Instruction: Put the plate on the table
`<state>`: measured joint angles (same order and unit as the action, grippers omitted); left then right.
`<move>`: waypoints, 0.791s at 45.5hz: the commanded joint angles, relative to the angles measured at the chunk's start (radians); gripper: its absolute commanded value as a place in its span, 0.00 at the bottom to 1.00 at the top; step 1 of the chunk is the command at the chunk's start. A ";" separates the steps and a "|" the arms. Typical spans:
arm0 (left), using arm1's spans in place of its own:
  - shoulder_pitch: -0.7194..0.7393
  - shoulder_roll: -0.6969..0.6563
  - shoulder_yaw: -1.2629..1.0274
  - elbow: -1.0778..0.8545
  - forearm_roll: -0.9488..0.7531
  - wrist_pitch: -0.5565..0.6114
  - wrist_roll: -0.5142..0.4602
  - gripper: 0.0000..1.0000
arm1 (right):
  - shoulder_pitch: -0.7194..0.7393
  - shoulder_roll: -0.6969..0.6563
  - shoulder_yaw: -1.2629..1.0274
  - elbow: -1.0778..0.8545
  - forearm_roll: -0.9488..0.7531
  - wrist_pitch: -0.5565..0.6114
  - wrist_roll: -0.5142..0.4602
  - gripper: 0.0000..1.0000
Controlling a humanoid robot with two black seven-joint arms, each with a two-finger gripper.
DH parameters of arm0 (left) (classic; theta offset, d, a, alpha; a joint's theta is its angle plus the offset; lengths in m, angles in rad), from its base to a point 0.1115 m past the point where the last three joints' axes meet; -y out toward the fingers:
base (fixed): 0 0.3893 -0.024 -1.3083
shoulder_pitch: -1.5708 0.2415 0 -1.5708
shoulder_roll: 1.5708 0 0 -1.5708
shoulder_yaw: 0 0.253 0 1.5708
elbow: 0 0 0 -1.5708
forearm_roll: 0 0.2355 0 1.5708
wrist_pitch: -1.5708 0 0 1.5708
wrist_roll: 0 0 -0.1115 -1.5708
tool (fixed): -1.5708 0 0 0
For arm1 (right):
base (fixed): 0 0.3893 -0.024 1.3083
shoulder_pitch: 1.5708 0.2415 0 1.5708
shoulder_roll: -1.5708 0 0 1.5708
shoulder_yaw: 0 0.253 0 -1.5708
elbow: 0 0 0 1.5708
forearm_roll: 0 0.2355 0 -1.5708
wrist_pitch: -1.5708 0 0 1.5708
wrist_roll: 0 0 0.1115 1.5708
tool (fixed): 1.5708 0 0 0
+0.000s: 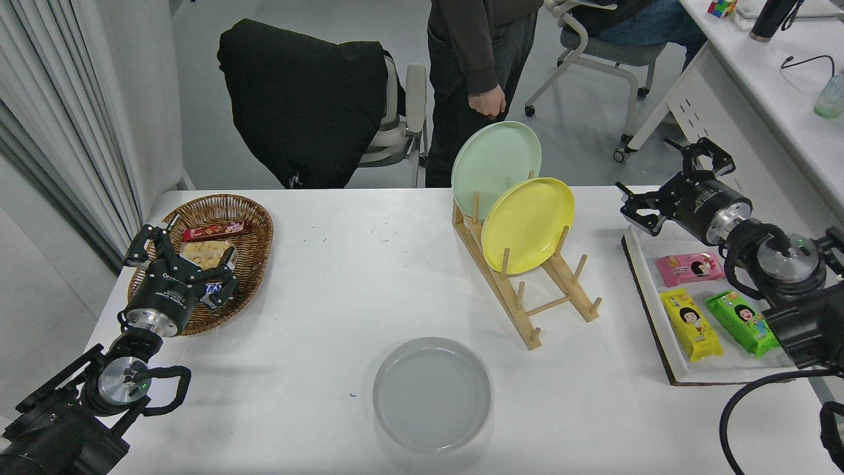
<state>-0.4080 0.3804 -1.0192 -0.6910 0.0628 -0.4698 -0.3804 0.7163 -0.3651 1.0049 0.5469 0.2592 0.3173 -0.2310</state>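
The pale gray plate (432, 394) lies flat on the white table (369, 284) near its front edge, with no gripper touching it. My right gripper (669, 185) is open and empty, above the table's far right corner, well to the right of and beyond the plate. My left gripper (178, 254) is open and empty, parked at the lower left over the wicker basket (254, 218).
A wooden rack (527, 290) holds a mint-green plate (496, 165) and a yellow plate (527, 224) upright. A white tray (679, 369) with snack packets lies at the right. A person (475, 59) stands at the far side beside a chair draped in black.
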 commanded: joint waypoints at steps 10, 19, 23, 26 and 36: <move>0.000 0.000 0.001 0.001 0.000 0.000 0.000 0.98 | -0.241 0.032 0.132 0.044 -0.009 0.031 0.197 0.99; 0.000 0.000 0.001 -0.001 0.000 0.000 0.000 0.98 | -0.253 0.052 0.181 0.041 -0.149 0.072 0.210 0.99; 0.000 0.000 -0.001 -0.001 0.000 0.000 0.000 0.98 | -0.261 0.057 0.231 0.038 -0.158 0.088 0.229 0.99; 0.000 0.000 0.001 0.001 0.000 -0.001 0.000 0.98 | -0.261 0.064 0.241 0.038 -0.159 0.089 0.275 0.99; 0.000 0.000 0.001 -0.001 0.000 0.000 0.000 0.98 | -0.253 0.077 0.297 0.039 -0.163 0.088 0.311 0.99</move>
<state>-0.4080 0.3804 -1.0192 -0.6911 0.0629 -0.4698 -0.3804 0.4675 -0.3049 1.2289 0.5838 0.1191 0.3951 0.0339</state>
